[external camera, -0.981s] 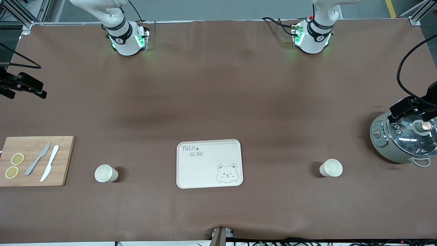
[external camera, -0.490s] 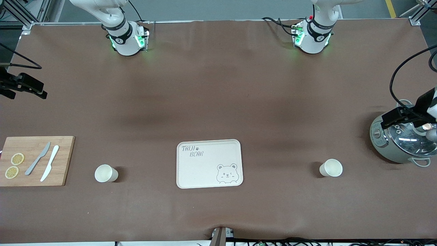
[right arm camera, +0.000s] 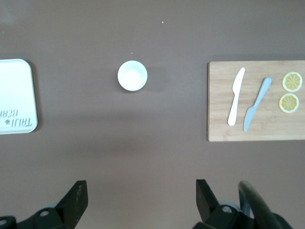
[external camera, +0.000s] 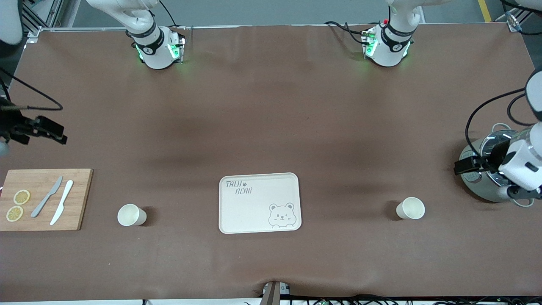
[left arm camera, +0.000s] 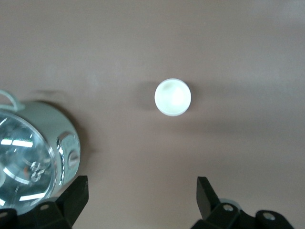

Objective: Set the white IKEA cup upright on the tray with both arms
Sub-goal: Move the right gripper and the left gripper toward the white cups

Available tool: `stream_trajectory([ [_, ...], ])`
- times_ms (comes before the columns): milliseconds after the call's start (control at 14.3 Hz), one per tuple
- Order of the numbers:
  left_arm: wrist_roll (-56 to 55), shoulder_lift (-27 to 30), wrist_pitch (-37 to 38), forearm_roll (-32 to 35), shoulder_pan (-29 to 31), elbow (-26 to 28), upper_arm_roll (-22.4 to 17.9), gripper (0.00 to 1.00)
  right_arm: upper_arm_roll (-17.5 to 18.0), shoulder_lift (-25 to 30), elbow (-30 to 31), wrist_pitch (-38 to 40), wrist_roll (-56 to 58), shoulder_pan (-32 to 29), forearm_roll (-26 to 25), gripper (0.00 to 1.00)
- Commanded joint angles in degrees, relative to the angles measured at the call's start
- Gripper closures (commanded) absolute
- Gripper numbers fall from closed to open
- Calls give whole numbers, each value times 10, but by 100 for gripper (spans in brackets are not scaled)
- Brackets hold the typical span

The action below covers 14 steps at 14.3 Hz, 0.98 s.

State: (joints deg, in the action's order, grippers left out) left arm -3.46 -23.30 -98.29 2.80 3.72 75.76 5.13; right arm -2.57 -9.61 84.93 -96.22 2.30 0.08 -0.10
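Note:
The cream tray [external camera: 254, 212], printed "TAIJI BEAR", lies mid-table near the front camera. Two white cups stand upright on the brown mat. One cup [external camera: 410, 208] is toward the left arm's end and also shows in the left wrist view [left arm camera: 172, 97]. The other cup [external camera: 131, 215] is toward the right arm's end and also shows in the right wrist view [right arm camera: 132, 75]. My left gripper [external camera: 465, 165] [left arm camera: 142, 200] is open and empty, over the pot's edge. My right gripper [external camera: 53, 129] [right arm camera: 141, 200] is open and empty, high over the mat near the cutting board. The tray's end also shows in the right wrist view [right arm camera: 14, 95].
A grey-green pot [external camera: 480, 188] with a glass lid stands at the left arm's end, partly hidden by the left arm. A wooden cutting board [external camera: 80, 199] at the right arm's end carries two knives [external camera: 47, 196] and two lemon slices [external camera: 21, 197].
The left gripper has swung over the pot toward the nearby cup, its wrist now in view. The right gripper has shifted slightly toward the cutting board. Cups and tray have not moved.

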Motion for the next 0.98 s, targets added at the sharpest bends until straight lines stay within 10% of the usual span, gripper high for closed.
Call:
stream_trajectory([
  [0, 10, -30, -27, 15, 7, -4, 4, 0, -2, -48, -9, -37, -4, 3, -4, 0],
  [911, 12, -146, -159, 14, 11, 21, 6, 0, -1, -205, -10, -217, -5, 2, -2, 0],
])
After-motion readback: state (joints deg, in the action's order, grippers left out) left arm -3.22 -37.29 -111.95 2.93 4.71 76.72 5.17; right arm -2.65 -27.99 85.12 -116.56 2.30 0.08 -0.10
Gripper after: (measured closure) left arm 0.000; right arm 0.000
